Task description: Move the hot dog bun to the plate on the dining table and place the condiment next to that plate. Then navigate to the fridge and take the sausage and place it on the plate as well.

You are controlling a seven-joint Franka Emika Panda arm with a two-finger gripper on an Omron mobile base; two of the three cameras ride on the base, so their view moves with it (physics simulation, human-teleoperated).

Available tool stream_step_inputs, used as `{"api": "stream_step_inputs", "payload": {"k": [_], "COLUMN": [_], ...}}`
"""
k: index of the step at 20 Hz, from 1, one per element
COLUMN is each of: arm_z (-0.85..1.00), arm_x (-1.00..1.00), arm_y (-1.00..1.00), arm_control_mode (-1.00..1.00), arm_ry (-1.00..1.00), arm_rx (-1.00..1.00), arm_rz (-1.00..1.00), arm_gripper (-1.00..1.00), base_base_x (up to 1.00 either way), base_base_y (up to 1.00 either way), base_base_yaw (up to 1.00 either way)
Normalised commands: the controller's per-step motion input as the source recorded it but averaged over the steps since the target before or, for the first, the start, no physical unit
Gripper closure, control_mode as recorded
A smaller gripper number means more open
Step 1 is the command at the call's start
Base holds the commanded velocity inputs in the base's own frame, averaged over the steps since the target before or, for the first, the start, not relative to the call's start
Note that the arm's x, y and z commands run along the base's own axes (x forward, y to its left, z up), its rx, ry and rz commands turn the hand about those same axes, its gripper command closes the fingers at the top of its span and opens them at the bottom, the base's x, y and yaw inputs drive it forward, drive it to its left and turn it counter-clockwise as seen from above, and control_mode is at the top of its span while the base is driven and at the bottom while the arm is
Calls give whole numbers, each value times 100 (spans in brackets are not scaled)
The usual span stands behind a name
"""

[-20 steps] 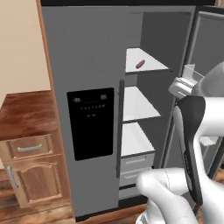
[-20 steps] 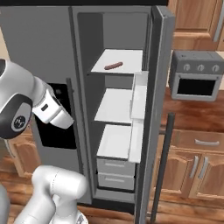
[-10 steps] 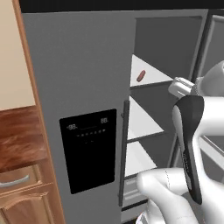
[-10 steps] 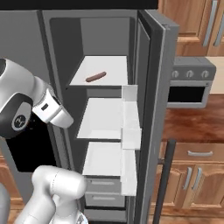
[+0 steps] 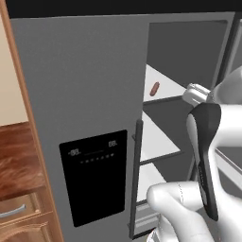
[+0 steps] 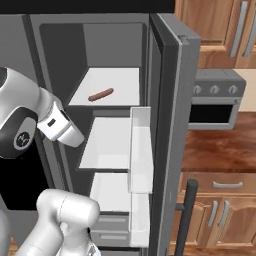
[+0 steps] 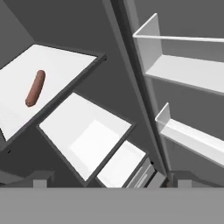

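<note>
The grey fridge (image 5: 85,85) stands open in front of me, its black dispenser panel (image 5: 94,177) on the shut left door. The sausage (image 6: 101,94), a small reddish-brown cylinder, lies alone on the top white shelf (image 6: 120,82). In the hand view the sausage (image 7: 35,88) is at the upper left, well away from my gripper (image 7: 109,180). The gripper is open and empty, its dark fingertips (image 7: 40,178) wide apart. The sausage (image 5: 154,88) also shows past the door edge in the left base view. The hot dog bun, plate, dining table and condiment are out of view.
The fridge's open right door (image 6: 170,100) carries white bins (image 6: 141,150) and juts toward me. Lower shelves (image 7: 87,135) and drawers sit below the sausage. An oven (image 6: 215,102), a reddish-brown counter (image 6: 220,150) and wood cabinets (image 6: 225,210) stand to the right.
The whole picture has grown: the base has driven closer to the fridge, so the shelves and sausage look nearer. The gripper has stayed open.
</note>
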Motion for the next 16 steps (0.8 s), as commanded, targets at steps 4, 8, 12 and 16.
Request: {"api": "stream_step_inputs", "payload": {"k": [4, 8, 12, 16], "arm_z": [0, 0, 0, 2], "arm_x": [0, 0, 0, 45], "arm_y": [0, 0, 0, -2], "arm_control_mode": [100, 100, 100, -100], "arm_ry": [0, 0, 0, 3], "arm_rx": [0, 0, 0, 4], "arm_rz": [0, 0, 0, 0], "arm_gripper": [-100, -100, -100, -100], "base_base_x": [65, 75, 76, 38], "base_base_y": [-7, -2, -8, -2], "base_base_yaw": [0, 0, 0, 0]}}
